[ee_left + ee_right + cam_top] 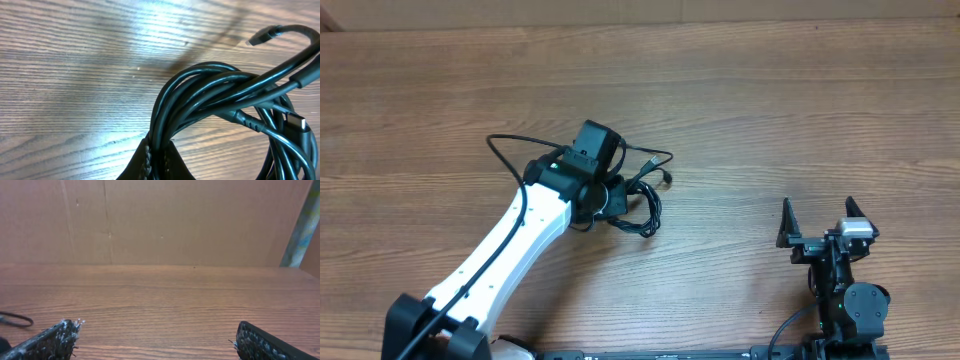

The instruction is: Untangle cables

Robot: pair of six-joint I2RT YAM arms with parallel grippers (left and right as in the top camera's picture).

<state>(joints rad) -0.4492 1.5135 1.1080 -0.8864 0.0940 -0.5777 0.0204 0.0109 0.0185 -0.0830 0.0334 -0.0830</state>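
looking down from overhead, i am seeing the cables (642,208) held up as a small black bunch above the wooden counter (770,90), a little left of the middle. the left arm (515,245) is reaching in from the lower left corner. its wrist is sitting right over the bunch's left side, so the left jaws are hiding beneath it in this view. one thin loop (505,150) is swinging out to the left of the wrist, and another strand is running right to a small plug end (667,178). the right jaws are standing well apart from the cables at the lower right, spread wide, with both dark fingers (786,225) pointing up the frame.

moving to the left wrist camera, i am watching the left jaws pinching shut on the cables (200,82). several glossy strands are funnelling down between the black pads (135,167) at the bottom edge. the coil is arching up and off to the right over the counter (75,75). a plug with a silver tip (260,37) is showing at the upper right, and a second plug (298,121) is sitting within the coil at the right.

switching to the right wrist camera, i am seeing the right jaws gaping open, with one fingertip (52,340) at each lower corner and bare counter (160,300) between them. a brown board wall (175,220) is standing behind. a sliver of black cord (15,320) is showing at the far left edge, and i cannot tell which cord it is.
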